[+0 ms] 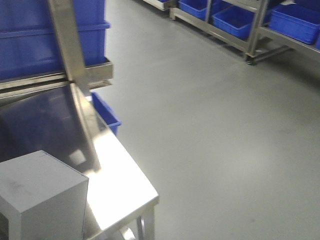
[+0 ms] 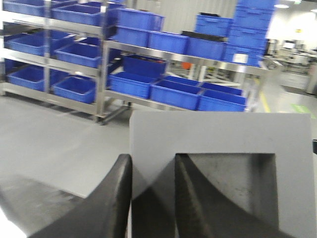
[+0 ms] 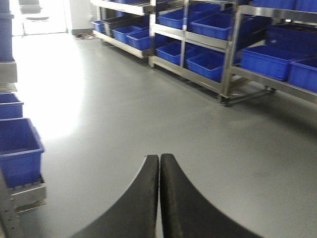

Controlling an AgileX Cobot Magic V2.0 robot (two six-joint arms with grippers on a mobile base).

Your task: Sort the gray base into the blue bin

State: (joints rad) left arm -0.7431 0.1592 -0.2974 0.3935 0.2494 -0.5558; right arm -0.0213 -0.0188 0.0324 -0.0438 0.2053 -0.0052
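Stacked bins (image 1: 55,45) at 10 o'clock in the front view. A lone blue bin (image 1: 107,117) sits past the far edge of the steel table (image 1: 125,170), probably the target but I can't confirm. Gray base (image 1: 42,192) is at 7 o'clock over the table's near corner, not in any bin. Left gripper (image 2: 152,163) clamps one wall of it, one finger outside, one in the recess (image 2: 237,183). Right gripper (image 3: 159,158) is closed on nothing above the floor (image 3: 198,124). Grasp looks done. Carry and drop are left.
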